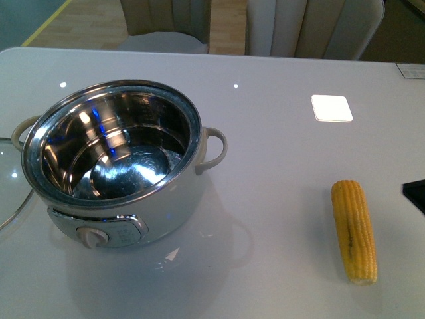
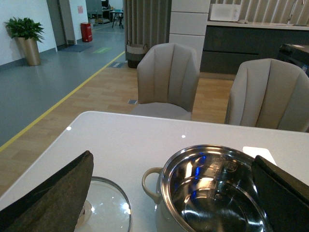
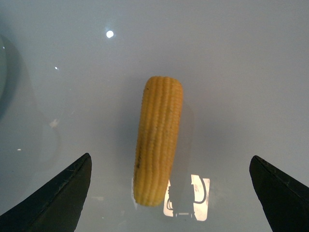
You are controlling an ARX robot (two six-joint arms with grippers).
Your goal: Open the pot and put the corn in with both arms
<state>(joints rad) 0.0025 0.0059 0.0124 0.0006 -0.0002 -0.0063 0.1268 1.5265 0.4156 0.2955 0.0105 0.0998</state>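
In the front view the pot stands open, its steel bowl empty. The glass lid lies on the counter just beside the pot on its left. The corn lies flat, well apart from the pot on its right, so the next step, as I judge it, is picking up the cob.

In the left wrist view my left claw is held back from the pot and the lid, spread wide and holding nothing.

In the right wrist view my right claw is also wide open and empty. It is still to the right of the corn, which shows lengthwise between the two fingers, so closing would pinch it across its width. I should move left and down and close on the cob's middle (not near an end, or it may tip). I should squeeze gently, since a round cob can roll out sideways.
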